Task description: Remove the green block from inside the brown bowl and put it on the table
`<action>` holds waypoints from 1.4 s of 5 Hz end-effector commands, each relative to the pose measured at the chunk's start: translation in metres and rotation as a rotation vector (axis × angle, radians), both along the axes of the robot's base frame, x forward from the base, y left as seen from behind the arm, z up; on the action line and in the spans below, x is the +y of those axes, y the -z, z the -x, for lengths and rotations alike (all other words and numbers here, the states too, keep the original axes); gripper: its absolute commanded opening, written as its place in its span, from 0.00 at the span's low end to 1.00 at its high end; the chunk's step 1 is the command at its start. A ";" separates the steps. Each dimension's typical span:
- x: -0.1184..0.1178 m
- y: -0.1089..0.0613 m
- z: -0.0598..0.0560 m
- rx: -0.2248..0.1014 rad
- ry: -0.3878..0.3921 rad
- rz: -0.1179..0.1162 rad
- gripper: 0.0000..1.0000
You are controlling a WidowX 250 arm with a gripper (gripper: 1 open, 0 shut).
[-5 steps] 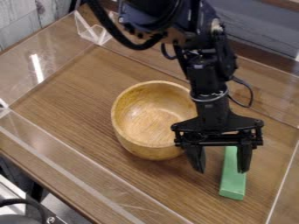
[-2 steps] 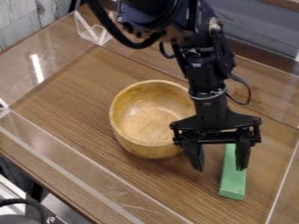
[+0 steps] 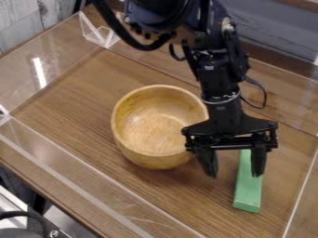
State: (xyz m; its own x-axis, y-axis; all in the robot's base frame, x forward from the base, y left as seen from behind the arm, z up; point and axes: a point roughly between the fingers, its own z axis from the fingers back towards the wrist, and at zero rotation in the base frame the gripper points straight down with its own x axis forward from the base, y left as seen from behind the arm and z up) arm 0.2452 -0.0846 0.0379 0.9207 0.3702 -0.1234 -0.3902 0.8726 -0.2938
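Observation:
The green block lies flat on the table, to the right of the brown bowl and near the front right acrylic wall. The bowl's hollow shows only bare wood grain. My gripper hangs open just above the block's far end, its two black fingers spread wide, one toward the bowl's right rim and the other over the block. Nothing is held between them. The black arm reaches down from the upper middle.
Clear acrylic walls ring the tabletop, close on the front and right sides. A clear bracket sits at the back left corner. Open wood surface stretches left and behind the bowl.
The bowl has shifted slightly to the left. My gripper stays open over the block, almost unmoved.

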 end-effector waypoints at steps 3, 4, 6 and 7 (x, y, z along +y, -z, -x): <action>0.018 0.016 0.000 0.023 -0.032 -0.009 0.00; 0.018 0.016 0.001 0.030 -0.036 -0.006 0.00; 0.020 0.012 0.005 0.067 -0.028 -0.003 0.00; 0.021 0.008 0.007 0.088 -0.016 -0.004 0.00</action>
State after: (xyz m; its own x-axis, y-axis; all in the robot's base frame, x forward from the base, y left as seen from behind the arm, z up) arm 0.2288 -0.0646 0.0200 0.8913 0.3831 -0.2425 -0.4369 0.8688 -0.2332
